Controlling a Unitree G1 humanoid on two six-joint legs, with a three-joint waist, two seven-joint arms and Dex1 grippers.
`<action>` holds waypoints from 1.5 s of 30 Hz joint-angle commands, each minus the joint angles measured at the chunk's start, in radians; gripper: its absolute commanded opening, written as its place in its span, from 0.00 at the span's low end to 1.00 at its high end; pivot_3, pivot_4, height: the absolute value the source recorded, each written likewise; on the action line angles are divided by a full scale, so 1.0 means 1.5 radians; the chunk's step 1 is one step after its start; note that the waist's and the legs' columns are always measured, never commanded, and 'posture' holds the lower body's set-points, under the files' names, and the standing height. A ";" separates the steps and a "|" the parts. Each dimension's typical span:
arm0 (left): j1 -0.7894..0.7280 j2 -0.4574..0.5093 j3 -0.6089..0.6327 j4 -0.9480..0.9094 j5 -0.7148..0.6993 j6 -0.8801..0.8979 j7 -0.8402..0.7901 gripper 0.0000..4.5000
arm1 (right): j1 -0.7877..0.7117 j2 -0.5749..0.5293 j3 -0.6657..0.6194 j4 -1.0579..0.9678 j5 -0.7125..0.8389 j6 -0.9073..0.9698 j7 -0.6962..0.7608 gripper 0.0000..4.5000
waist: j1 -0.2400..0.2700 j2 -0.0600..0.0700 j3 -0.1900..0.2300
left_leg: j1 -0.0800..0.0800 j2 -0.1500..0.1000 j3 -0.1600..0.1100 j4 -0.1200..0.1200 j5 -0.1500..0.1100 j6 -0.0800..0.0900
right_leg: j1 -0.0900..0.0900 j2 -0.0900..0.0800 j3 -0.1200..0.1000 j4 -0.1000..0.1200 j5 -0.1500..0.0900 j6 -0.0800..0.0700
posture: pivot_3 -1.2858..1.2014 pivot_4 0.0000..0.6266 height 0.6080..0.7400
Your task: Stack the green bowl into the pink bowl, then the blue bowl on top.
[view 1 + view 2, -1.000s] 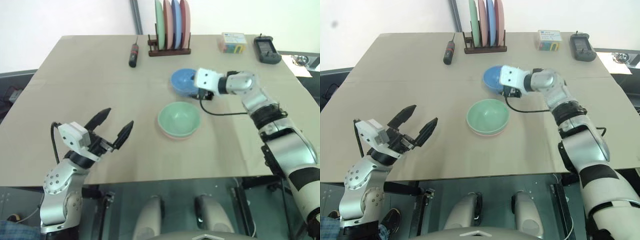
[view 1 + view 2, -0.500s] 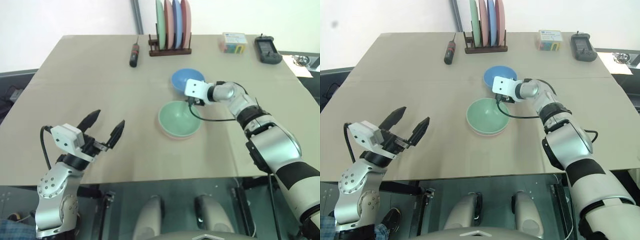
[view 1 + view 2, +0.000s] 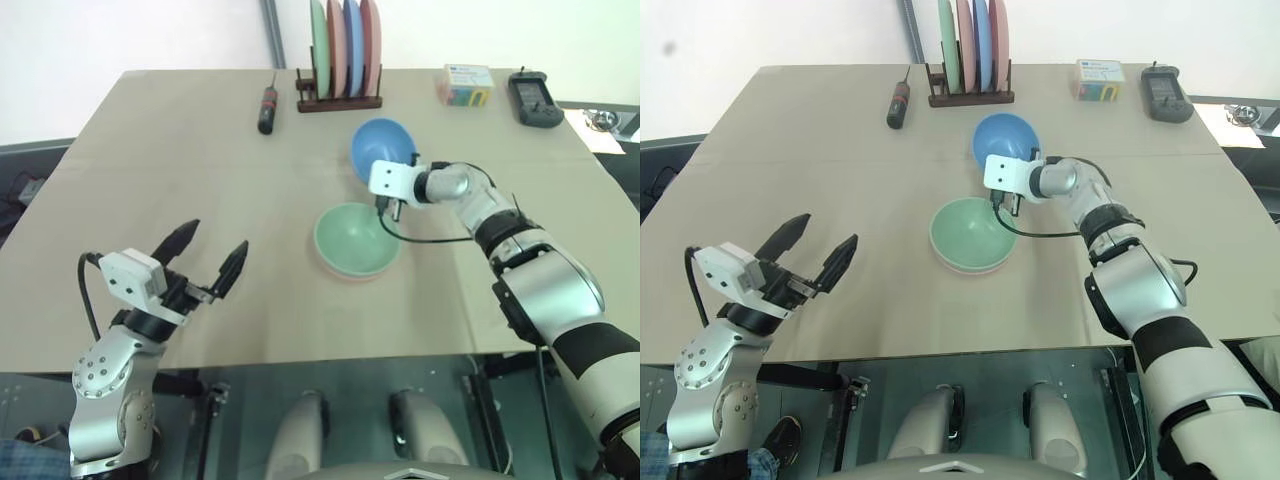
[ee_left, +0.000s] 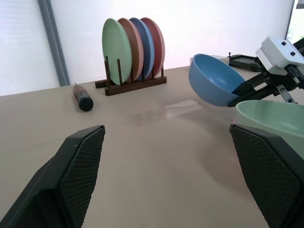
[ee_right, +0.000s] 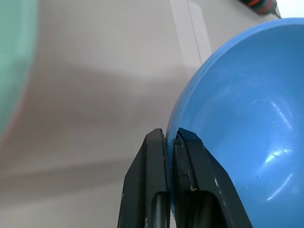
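Blue bowl [image 3: 384, 148], flat on table [image 3: 150, 180] a sec ago, now tilted up w/ right claw [image 5: 171, 137] clamped on rim, green [image 3: 357, 240] nested in pink just beside claw; left claw [image 3: 212, 260] apart.

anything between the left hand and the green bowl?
No, just bare table between the left hand and the green bowl, seen in the left eye view.
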 commanded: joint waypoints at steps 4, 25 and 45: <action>-0.022 0.028 -0.009 -0.002 -0.024 -0.013 -0.056 1.00 | 0.013 -0.053 -0.056 -0.259 0.139 -0.009 0.245 0.02 | 0.002 0.001 0.001 | 0.000 0.000 0.000 0.000 0.000 0.000 | 0.000 0.000 0.000 0.000 0.000 0.000 | 0.52 0.24 1.00; -0.171 0.097 -0.096 0.158 -0.049 0.024 -0.265 1.00 | 0.219 -0.254 -0.061 -0.977 0.366 0.447 0.448 0.53 | 0.003 0.001 0.001 | 0.000 0.000 -0.002 0.000 0.000 0.000 | 0.000 0.000 -0.002 0.000 0.000 0.000 | 0.52 0.24 1.00; 0.031 0.136 -0.019 0.056 0.026 0.039 -0.153 1.00 | 0.652 -0.319 -0.385 -0.927 0.534 0.380 0.360 0.71 | 0.007 -0.001 0.000 | 0.000 0.000 0.000 0.000 0.000 0.000 | 0.001 -0.001 -0.001 -0.001 -0.002 -0.002 | 0.52 0.24 1.00</action>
